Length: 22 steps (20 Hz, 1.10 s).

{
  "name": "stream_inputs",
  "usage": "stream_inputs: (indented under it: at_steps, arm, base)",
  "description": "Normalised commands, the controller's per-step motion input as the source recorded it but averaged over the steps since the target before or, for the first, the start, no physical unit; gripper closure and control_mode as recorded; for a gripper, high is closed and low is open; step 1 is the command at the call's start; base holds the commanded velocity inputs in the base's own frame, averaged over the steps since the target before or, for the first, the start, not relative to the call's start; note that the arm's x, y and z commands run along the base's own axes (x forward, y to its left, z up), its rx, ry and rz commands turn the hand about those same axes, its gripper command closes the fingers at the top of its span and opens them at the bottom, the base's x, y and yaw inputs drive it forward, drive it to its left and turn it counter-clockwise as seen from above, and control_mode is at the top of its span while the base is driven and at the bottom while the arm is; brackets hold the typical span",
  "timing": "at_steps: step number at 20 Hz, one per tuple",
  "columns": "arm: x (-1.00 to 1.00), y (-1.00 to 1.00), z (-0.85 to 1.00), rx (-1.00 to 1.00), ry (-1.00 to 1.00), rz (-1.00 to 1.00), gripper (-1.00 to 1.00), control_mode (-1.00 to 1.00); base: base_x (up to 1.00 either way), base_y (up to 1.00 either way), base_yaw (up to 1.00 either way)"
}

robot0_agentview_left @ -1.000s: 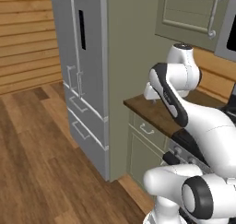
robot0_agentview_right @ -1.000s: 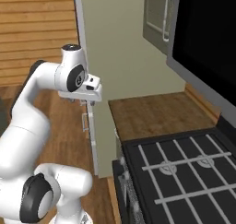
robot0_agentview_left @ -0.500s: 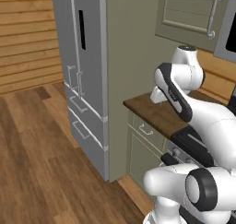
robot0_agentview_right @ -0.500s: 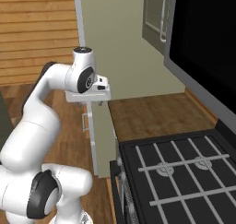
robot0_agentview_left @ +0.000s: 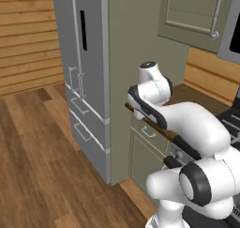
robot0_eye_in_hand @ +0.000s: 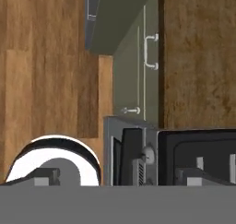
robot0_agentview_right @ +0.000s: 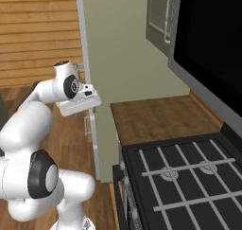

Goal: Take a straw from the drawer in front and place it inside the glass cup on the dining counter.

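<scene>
Hand view looks straight down past the hand's own tips onto the drawer (robot0_eye_in_hand: 150,57), which sits shut just beyond them: a sage-green front with a small silver bar handle (robot0_eye_in_hand: 150,51), set directly under the edge of a dark wood table (robot0_eye_in_hand: 198,57). A cabinet door with a small handle lies below the drawer, and the black stove (robot0_eye_in_hand: 193,154) lies closest of all, right beside the tips. The straw is hidden, since the drawer is closed.

From the right base view, the hand (robot0_agentview_right: 79,101) hangs level with the table's (robot0_agentview_right: 160,118) edge, out over the wooden floor and just off the corner where the tall sage-green panel meets the table. Its fingers are too small and turned away to show, so I cannot tell whether they are spread or closed.

From the left base view, the arm's wrist partly covers the hand, and the drawer (robot0_agentview_left: 146,131) shows just below it, under the table lip. A grey fridge (robot0_agentview_left: 86,72) stands well off to the hand's far side.
</scene>
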Motion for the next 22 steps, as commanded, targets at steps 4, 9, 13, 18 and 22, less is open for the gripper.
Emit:
stream_inputs:
  at_steps: [4,9,13,18,22]
  arm:
    - [0.58,0.27,-0.65,-0.29,0.11,0.00,-1.00,-1.00]
    - [0.64,0.20,-0.63,-0.32,0.11,0.00,-1.00,-1.00]
    - [0.42,0.11,-0.69,-0.32,0.10,0.00,-1.00,-1.00]
    - [0.34,0.03,-0.74,-0.30,0.08,0.00,-1.00,-1.00]
    - [0.34,-0.11,-0.76,-0.28,0.00,0.02,-1.00,-1.00]
  base:
    - [0.00,0.00,0.00]
    - [0.00,0.00,0.00]
    - [0.00,0.00,0.00]
    - [0.00,0.00,0.00]
    - [0.00,0.00,0.00]
